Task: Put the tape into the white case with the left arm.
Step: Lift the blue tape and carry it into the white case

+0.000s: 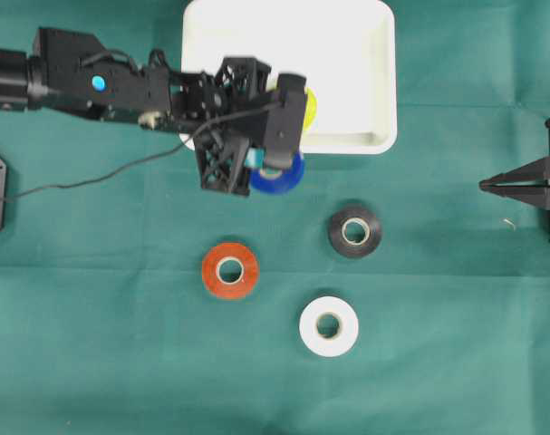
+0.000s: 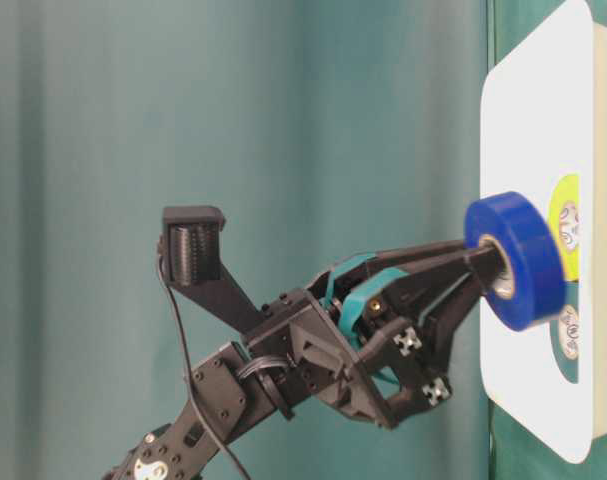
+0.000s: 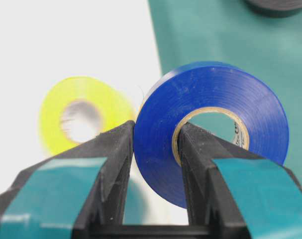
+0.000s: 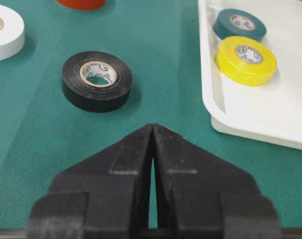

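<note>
Blue tape roll [image 3: 210, 129] stands on edge in the left claw [image 3: 155, 144], one teal-banded finger [image 3: 116, 164] pressed on its outer face and the other finger [image 3: 200, 159] passing inside its cardboard core; the jaws are pinched tight on the roll's wall. Seen from overhead, this roll [image 1: 279, 177] hangs just off the near rim of the white case [image 1: 347, 54], over the green desk cloth [image 1: 93, 344]. Within the case, close behind the claw, lies a yellow roll [image 4: 246, 60], with a dark teal roll [image 4: 239, 24] just beyond it. Outside the case, three rolls lie flat and well apart on the cloth: black [image 1: 354, 231], orange-red [image 1: 230, 270] and white [image 1: 329, 326]. At the right edge of the desk, the plain black right claw [image 4: 152, 144] rests with its jaws together, gripping nothing.
</note>
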